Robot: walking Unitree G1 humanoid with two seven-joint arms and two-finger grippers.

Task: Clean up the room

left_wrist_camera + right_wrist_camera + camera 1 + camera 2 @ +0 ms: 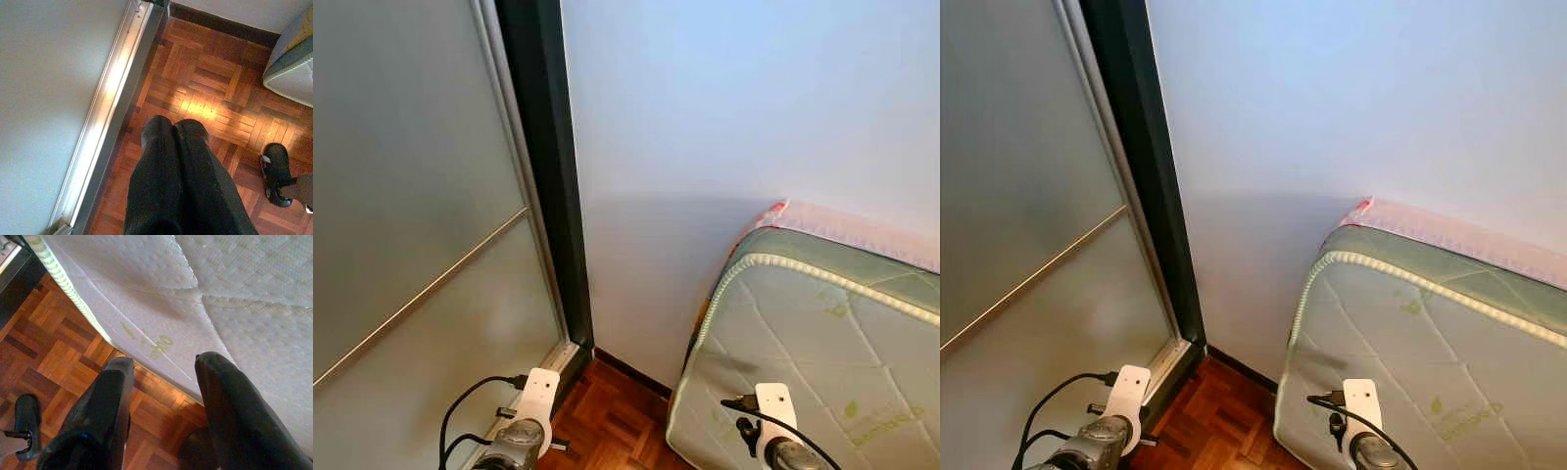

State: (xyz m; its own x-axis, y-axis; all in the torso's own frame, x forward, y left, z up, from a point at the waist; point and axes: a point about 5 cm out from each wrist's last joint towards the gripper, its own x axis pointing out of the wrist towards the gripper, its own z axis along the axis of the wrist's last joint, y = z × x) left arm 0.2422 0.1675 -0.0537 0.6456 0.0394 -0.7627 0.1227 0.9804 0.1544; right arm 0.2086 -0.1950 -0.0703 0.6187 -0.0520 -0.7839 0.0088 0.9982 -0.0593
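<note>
— What are you facing, biggest things first?

— I am looking at a pale wall (734,117) straight ahead, with a frosted sliding door (411,225) filling the left and its dark frame (548,176) running up the corner. On the right a bare quilted mattress (813,362) is standing on edge, leaning against the wall, a pink sheet edge (842,223) peeking along its far side by the wall. Between door and mattress there is a narrow strip of parquet floor (215,88).

— And what is there to tidy?

— I am not seeing any loose clutter from here. The mattress is the only candidate: it is standing on edge to my right, its long axis seemingly running from the corner off to the right along the wall — though its far end is cut off, so I am only judging that. My right arm is the nearer one.

— Your hands?

— I am holding the left gripper (173,128) low over the floor beside the door's metal track (110,112), its fingers pressed together, carrying nothing. The right gripper (164,364) is hanging at the mattress edge, fingers spread apart and empty. A black foot (276,171) of mine is standing on the parquet.

— Next?

— Probably turning away from this corner to look for things.
</note>
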